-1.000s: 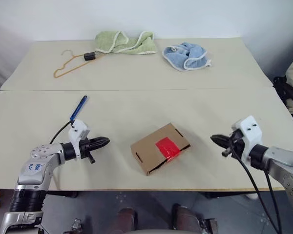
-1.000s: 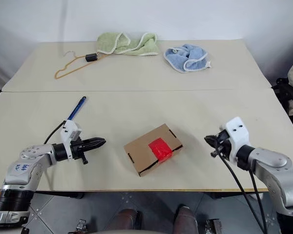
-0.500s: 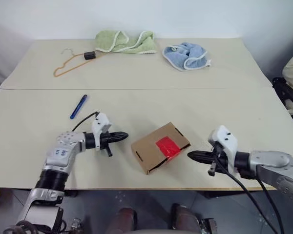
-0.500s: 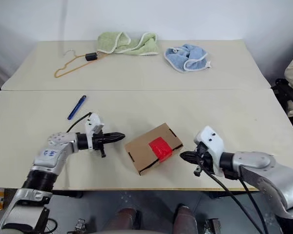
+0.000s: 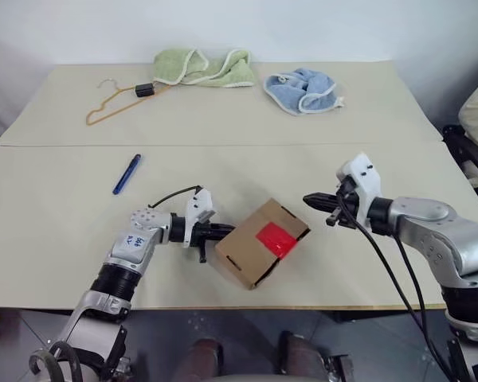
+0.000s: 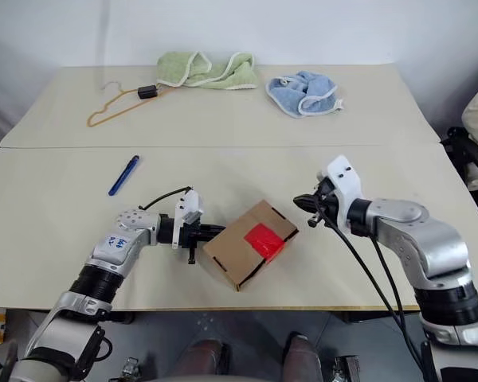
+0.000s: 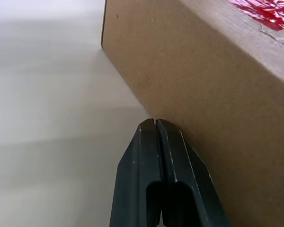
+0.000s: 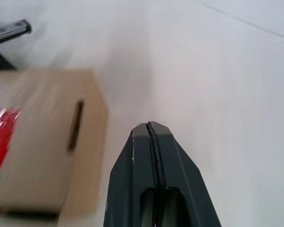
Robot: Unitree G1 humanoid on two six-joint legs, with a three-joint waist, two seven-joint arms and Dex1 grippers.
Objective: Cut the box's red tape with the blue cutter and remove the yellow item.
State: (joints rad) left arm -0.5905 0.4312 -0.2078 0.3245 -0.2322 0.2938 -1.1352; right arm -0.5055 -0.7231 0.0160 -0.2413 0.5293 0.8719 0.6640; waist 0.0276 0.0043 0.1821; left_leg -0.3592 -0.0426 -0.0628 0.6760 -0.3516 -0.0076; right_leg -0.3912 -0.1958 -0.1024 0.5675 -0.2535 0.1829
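Note:
The brown cardboard box (image 5: 251, 259) lies near the table's front edge, with the red tape (image 5: 274, 239) across its top. My left gripper (image 5: 227, 232) is shut and empty. Its fingertips (image 7: 154, 124) press against the box's left side wall. My right gripper (image 5: 309, 199) is also shut and empty, hovering just beyond the box's right corner without touching it; the box (image 8: 42, 137) shows beside it in the right wrist view. The blue cutter (image 5: 127, 173) lies on the table to the left, behind my left arm. The yellow item shows at the far left edge of my view.
A light green towel (image 5: 203, 68) and a blue towel (image 5: 303, 89) lie at the back of the table. An orange wire hanger (image 5: 115, 103) rests at the back left. A seam (image 5: 223, 145) runs across between the two tabletops.
My left gripper has swung right until it meets the box's side, and the box has turned slightly. My right gripper has moved from the box's front right up to its right corner.

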